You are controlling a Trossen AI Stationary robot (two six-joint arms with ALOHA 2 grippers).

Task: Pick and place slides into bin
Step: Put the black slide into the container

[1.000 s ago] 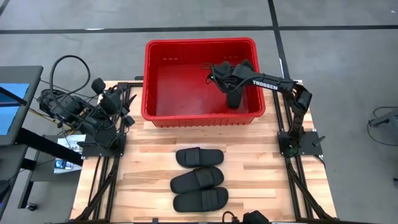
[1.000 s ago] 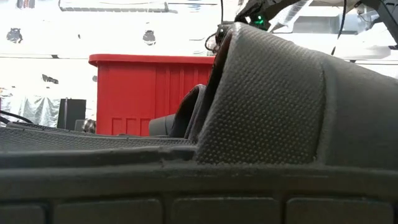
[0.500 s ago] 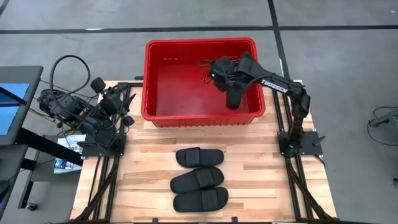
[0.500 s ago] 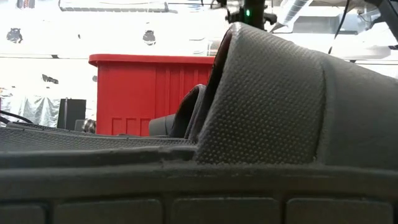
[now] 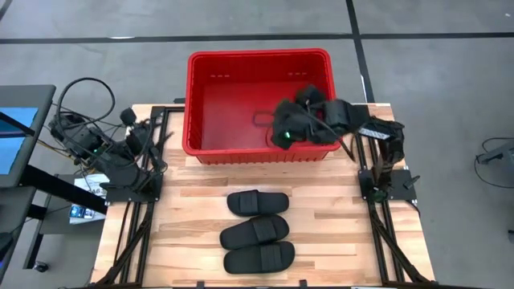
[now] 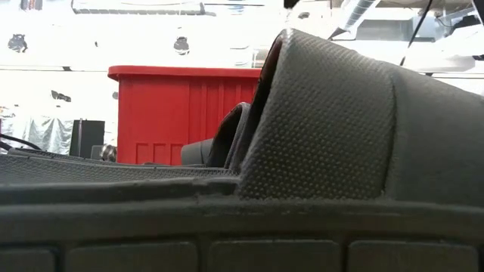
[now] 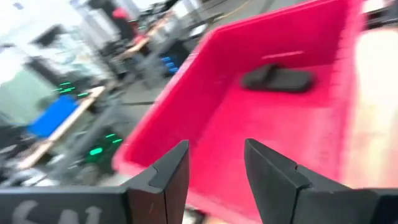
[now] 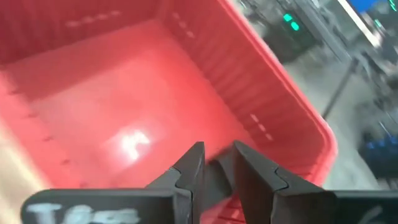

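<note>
Okay, my right hand [image 5: 283, 132] sits over the near right corner of the big red plastic crate [image 5: 259, 58], fingers nearly together and pinching nothing, so I judge it's finished its drop. One black slip-on sandal [image 7: 277, 78] lies flat on the crate floor. Three more sandals [image 5: 257, 229] wait in a row on the wooden bench [image 5: 193, 217]. My left hand [image 7: 214, 177] is spread, empty, moving at the bench's left edge.
</note>
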